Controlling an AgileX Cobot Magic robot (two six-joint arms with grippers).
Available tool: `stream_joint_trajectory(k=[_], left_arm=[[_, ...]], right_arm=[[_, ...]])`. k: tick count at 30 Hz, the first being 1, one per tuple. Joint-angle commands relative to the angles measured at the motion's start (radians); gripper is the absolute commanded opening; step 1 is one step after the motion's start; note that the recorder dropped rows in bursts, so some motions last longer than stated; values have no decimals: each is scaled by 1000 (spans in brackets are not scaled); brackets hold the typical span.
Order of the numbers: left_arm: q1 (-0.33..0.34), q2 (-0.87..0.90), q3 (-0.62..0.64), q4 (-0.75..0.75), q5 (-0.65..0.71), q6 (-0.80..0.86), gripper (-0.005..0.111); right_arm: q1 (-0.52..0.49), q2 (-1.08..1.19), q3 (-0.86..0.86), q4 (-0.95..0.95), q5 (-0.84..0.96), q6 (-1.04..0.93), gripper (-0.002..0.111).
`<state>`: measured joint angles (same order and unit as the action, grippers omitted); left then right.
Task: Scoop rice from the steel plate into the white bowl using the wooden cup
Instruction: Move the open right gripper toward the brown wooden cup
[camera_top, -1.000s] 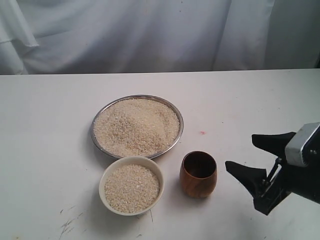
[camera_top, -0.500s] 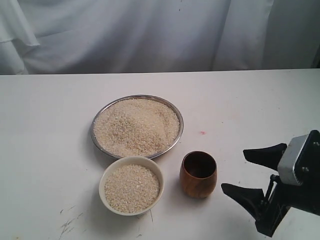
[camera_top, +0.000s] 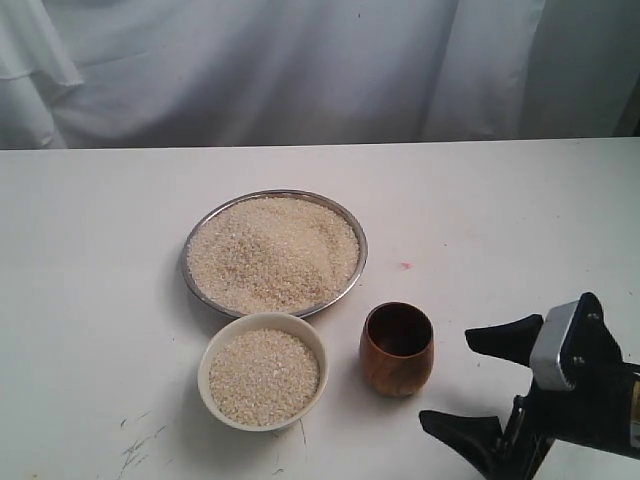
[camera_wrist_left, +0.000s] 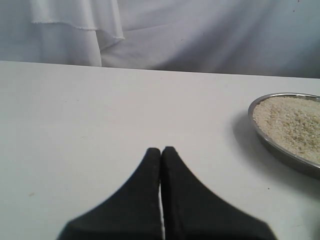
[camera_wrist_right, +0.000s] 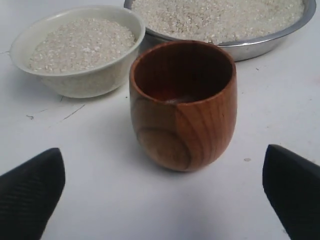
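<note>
**Cup stands free, pincer wide beside it**

Left gripper (camera_wrist_left: 161, 152) clenched over bare table (camera_wrist_left: 75, 115). White bowl (camera_top: 212, 352) holds rice (camera_top: 263, 375), just beside the steel plate (camera_top: 361, 252). Then the wooden cup (camera_top: 396, 362), upright and ungrasped, with the right gripper (camera_top: 447, 380) released, clear of it.

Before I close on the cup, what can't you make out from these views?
- Floor of the wooden cup: hidden by its near wall in the right wrist view, shadowed in the exterior view.
- The right gripper: lower finger cut off by the exterior view's bottom edge.
- The left gripper: outside the exterior view; only shut tips show in its wrist view.
- Floor of the steel plate: buried under rice.
</note>
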<state>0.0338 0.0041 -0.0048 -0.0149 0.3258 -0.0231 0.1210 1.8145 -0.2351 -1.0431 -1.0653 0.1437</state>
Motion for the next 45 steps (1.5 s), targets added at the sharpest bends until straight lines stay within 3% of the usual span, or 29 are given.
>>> stream_joint_trajectory(k=[1, 14, 22, 45], left_arm=[[2, -4, 5, -2, -7, 0, 0], [2, -4, 5, -2, -7, 0, 0], [2, -4, 5, -2, -7, 0, 0], [2, -4, 5, -2, -7, 0, 0]], right_arm=[[1, 41, -43, 11, -58, -19, 105], [27, 62, -164, -135, 17, 99, 105], [77, 182, -242, -130, 11, 104, 105], [122, 212, -366, -192, 52, 175, 105]])
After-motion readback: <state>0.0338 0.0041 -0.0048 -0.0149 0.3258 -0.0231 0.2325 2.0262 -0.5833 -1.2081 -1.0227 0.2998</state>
